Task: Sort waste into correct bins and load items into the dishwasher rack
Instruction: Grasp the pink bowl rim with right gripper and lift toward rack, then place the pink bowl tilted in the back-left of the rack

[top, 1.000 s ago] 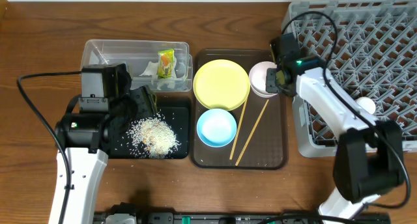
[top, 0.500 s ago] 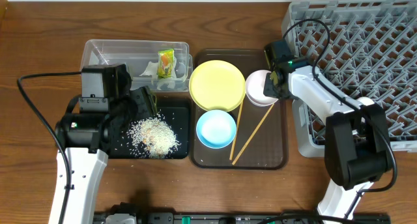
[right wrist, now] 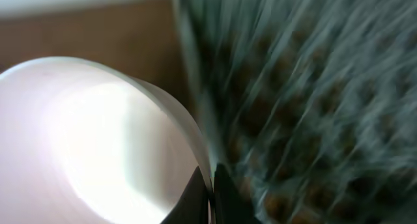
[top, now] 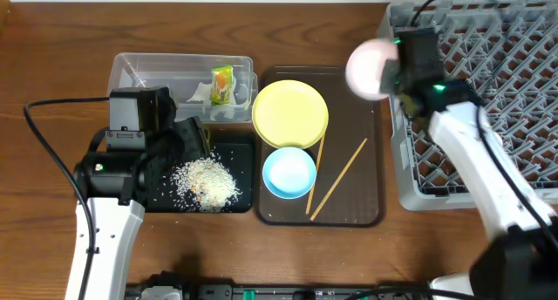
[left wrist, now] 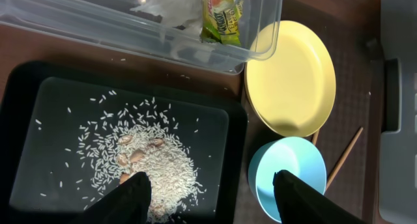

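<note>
Risen off the brown tray (top: 366, 195), the white bowl (top: 366, 68) hangs beside the dishwasher rack (top: 532, 64), rim pinched in the right claw (right wrist: 210, 188). Left claw (left wrist: 214, 195) gapes empty above the rice (left wrist: 153, 160).

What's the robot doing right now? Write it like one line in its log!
right gripper: shut on white bowl, beside rack | left gripper: open above rice in black tray

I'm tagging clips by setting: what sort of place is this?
Likely a lab table staged as a dish-clearing station: a dishwasher rack, a brown tray with a plate and blue bowl, and a black tray holding loose rice.
</note>
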Tool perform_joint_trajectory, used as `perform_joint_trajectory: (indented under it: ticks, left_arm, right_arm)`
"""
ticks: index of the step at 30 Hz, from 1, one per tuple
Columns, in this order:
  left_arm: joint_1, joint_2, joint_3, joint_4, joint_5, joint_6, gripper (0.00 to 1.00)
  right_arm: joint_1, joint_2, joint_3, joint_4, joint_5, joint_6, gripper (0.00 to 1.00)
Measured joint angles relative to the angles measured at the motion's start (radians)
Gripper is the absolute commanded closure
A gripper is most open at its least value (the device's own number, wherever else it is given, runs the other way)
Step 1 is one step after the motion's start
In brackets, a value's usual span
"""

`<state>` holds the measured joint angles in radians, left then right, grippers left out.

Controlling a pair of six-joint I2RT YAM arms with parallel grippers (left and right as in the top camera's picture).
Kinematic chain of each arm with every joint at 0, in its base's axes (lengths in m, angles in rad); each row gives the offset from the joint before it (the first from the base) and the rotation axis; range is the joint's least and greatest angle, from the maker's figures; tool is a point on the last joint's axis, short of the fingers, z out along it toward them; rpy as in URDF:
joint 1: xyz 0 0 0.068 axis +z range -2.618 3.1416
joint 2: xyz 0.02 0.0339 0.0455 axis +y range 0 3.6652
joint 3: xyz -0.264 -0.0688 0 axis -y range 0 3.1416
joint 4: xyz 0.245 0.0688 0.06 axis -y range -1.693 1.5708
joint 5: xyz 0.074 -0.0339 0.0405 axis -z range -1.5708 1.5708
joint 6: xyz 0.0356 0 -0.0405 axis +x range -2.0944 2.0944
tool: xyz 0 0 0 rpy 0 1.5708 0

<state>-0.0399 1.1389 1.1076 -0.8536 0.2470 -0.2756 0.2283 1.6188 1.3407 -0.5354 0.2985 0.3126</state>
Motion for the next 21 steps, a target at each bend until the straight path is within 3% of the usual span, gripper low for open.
perform_joint_trajectory:
  ticks: [13,21]
  left_arm:
    - [0.0,0.0,0.0,-0.002,0.0,0.0,0.36]
    - [0.0,0.0,0.0,-0.003,0.0,0.0,0.36]
  right_arm:
    - [-0.103,-0.001,0.005,0.628,0.164,-0.796,0.99]
    - [-0.167,0.132,0.005,0.838,0.185,-1.066,0.99]
